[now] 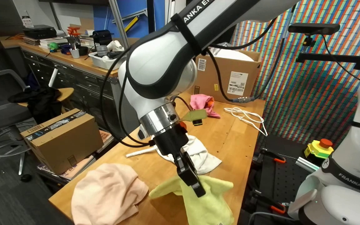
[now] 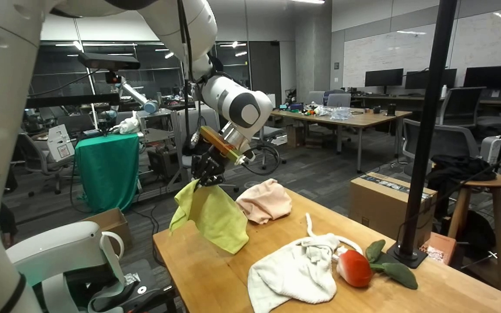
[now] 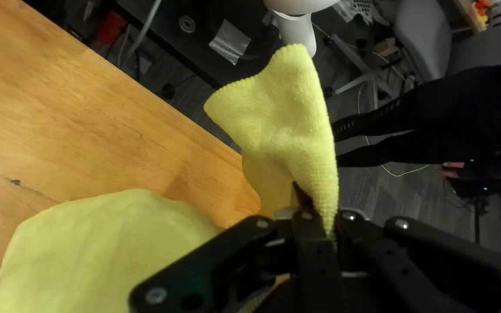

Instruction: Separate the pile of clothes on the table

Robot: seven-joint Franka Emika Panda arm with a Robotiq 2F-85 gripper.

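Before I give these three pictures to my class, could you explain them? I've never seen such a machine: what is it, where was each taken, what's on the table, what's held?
It is a jointed robot arm, steered remotely, with a black gripper at its end. Two pictures were taken from outside the robot, from different places; the close-up was taken from its own wrist. The gripper is closed on a yellow-green cloth, which hangs from it. On the wooden table lie a peach cloth, a white cloth, a pink cloth, a looped white cord and a red object with green leaves; a cardboard box stands at one end.
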